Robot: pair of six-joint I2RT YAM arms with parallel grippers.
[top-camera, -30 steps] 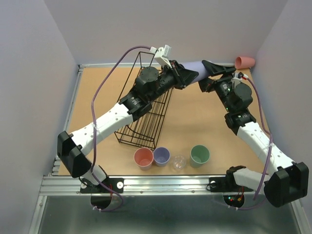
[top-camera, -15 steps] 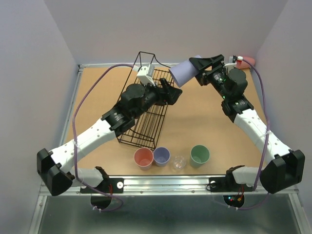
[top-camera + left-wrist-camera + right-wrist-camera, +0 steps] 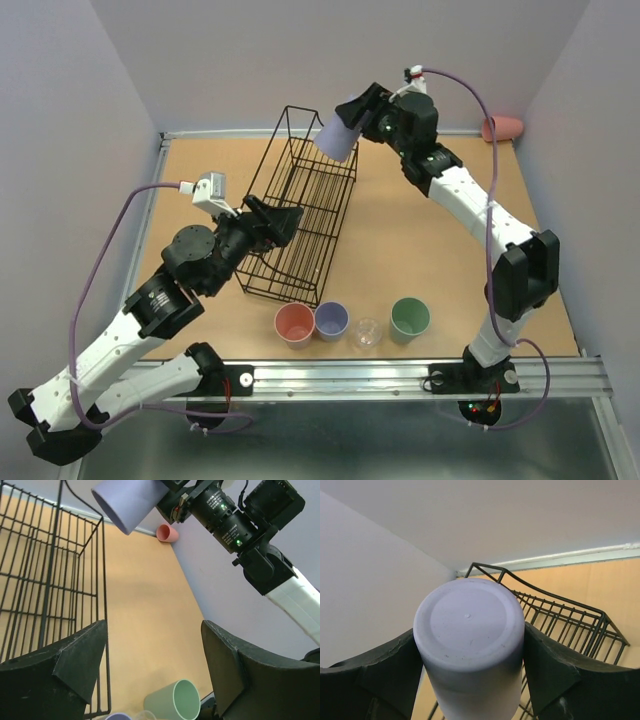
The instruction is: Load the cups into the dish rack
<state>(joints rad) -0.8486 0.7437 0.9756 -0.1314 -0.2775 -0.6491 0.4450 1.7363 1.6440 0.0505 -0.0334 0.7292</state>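
A lavender cup (image 3: 337,140) hangs mouth-first in the air over the far right end of the black wire dish rack (image 3: 268,283), and my right gripper (image 3: 352,118) is shut on it. In the right wrist view the cup (image 3: 470,625) fills the gap between both fingers, with the rack (image 3: 570,622) below. My left gripper (image 3: 277,219) is open and empty over the rack's middle. Through its wide gap (image 3: 155,670) I see the green cup (image 3: 175,700), with the held cup (image 3: 125,500) higher up. A salmon cup (image 3: 294,323), a lavender cup (image 3: 331,320), a clear cup (image 3: 367,333) and a green cup (image 3: 410,317) stand in a row near the front edge.
Another salmon cup (image 3: 502,127) lies on its side in the far right corner against the wall, and the left wrist view shows this salmon cup (image 3: 167,532) too. Lavender walls close the table on three sides. A metal rail (image 3: 350,375) runs along the near edge.
My left gripper opened, let go of the lavender cup and drew back toward the near left. My right arm carried the cup leftward to above the rack's far end.
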